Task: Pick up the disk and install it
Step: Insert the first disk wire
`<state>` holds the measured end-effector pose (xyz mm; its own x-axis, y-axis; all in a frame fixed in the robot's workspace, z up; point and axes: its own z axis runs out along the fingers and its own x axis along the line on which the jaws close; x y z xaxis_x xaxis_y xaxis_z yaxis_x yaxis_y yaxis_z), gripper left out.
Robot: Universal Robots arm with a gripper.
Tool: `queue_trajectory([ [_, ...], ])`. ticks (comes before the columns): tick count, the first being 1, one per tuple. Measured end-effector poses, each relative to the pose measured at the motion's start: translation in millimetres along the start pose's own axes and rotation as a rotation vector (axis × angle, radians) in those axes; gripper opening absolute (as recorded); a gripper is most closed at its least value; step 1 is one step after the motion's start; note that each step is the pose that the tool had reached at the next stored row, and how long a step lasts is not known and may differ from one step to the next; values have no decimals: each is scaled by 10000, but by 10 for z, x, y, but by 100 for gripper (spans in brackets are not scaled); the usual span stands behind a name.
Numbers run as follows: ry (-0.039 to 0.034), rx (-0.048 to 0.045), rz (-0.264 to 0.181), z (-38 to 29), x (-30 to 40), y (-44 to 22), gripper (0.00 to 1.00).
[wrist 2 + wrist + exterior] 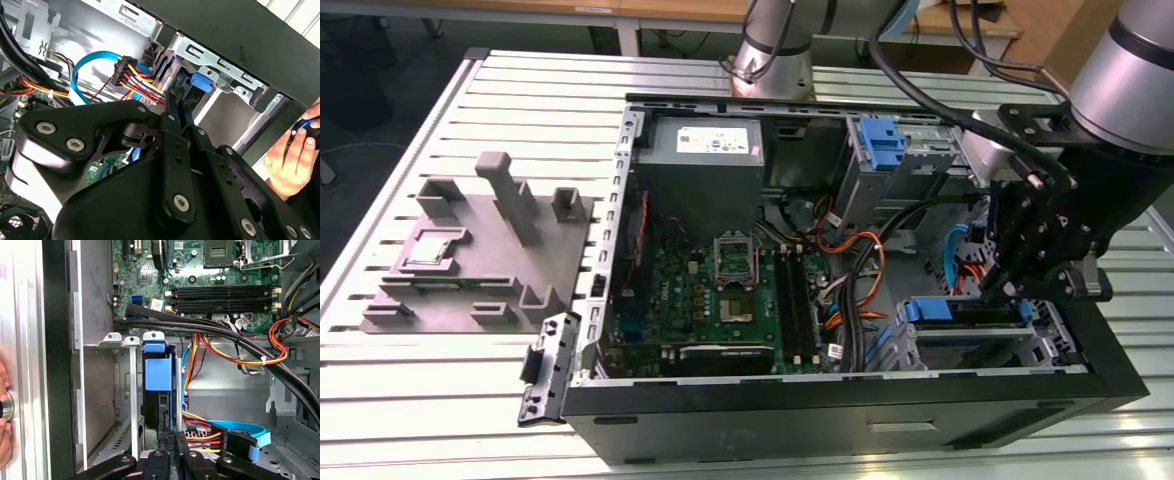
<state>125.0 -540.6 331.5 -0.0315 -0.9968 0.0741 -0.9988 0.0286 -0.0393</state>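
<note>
Blue bracket: it edges the disk, which stands on edge in the metal drive cage at the corner of the open computer case.
Gripper: the gripper hangs right over that cage; in both wrist views its fingers look drawn close on the disk's end, though the contact itself is hidden.
Progress: judging by this, picking up is done and the disk is well into its slot; full seating cannot be confirmed.
Bystander: a hand rests outside the case wall.
</note>
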Motion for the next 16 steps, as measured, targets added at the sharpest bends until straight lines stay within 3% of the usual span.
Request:
queue_trajectory([
  [16,-18,3,-56,-17,14,1,17],
])
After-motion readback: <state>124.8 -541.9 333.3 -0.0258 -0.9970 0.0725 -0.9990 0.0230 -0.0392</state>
